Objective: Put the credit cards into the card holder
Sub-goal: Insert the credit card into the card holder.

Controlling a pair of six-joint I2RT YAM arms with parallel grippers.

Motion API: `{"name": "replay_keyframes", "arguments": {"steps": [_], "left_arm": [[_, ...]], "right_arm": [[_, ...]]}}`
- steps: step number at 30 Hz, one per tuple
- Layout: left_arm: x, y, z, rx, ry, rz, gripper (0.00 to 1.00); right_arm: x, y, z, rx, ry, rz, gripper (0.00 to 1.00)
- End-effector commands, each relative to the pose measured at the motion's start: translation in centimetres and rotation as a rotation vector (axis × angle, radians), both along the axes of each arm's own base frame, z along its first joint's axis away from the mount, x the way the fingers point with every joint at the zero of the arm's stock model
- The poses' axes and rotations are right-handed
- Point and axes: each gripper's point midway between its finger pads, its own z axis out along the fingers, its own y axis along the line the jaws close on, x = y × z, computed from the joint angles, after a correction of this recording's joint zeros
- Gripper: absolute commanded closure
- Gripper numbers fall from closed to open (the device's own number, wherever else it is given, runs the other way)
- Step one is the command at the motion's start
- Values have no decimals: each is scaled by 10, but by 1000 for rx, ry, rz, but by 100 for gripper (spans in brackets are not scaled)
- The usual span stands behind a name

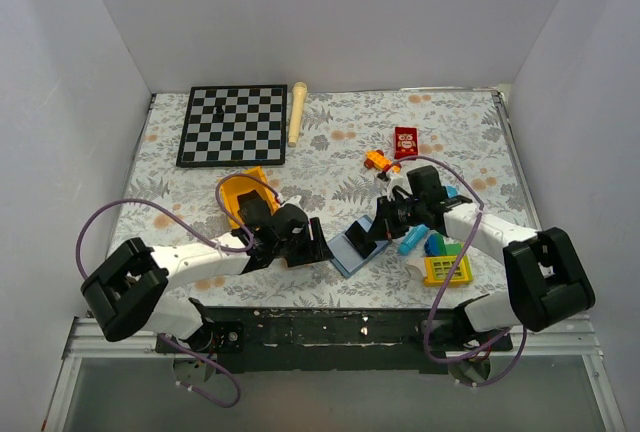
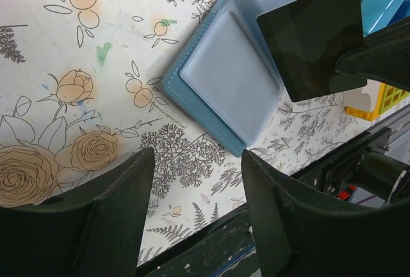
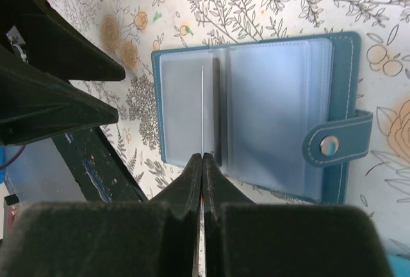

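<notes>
My right gripper (image 3: pixel 202 158) is clamped tight on one thin, glossy black rectangular credit card (image 2: pixel 314 36). From my right wrist I see the card edge-on, a fine line running straight out from between my fingertips. Directly beyond those fingertips the flat slate-blue card holder (image 3: pixel 256 117) lies open like a book on the flower-printed tablecloth (image 2: pixel 77 46). Its frosted blue-grey sleeves face up, and the sleeve faces I can see look flat and pale. The card's far edge hangs in the air above the left-hand page, just beside the fold. It has not entered a sleeve.

The holder's fold points away from my right gripper, in line with the card. Its snap tab (image 3: pixel 330 145) sticks out on the right-hand side.

My left gripper (image 2: pixel 195 158) hangs over the cloth with its fingers parted and nothing between them. The holder's near corner lies just ahead of its fingertips, and the held card sits further ahead and to the right.
</notes>
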Motion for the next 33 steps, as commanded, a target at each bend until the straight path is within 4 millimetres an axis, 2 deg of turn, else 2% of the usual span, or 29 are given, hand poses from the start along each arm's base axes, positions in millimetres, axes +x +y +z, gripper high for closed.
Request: {"name": "replay_keyframes", "arguments": {"steps": [1,7,14,25,33], "left_arm": [[9,-10,7,-26,-35,7,44],[7,-12,-2,-12,-16,-5,44],[9,-13,-8,3,-9,7,43],[13,-17,-14,16,-4,5,43],[14,-18,-15,17,-3,5,43]], "right_arm": [[24,12,15,40,-76,18,99],[27,11,4,16,-43,12,99],[20,5,-8,-23,10,-7,99],[11,3,-10,-33,97,-43,99],[8,10,-13,10,127,-41,99]]}}
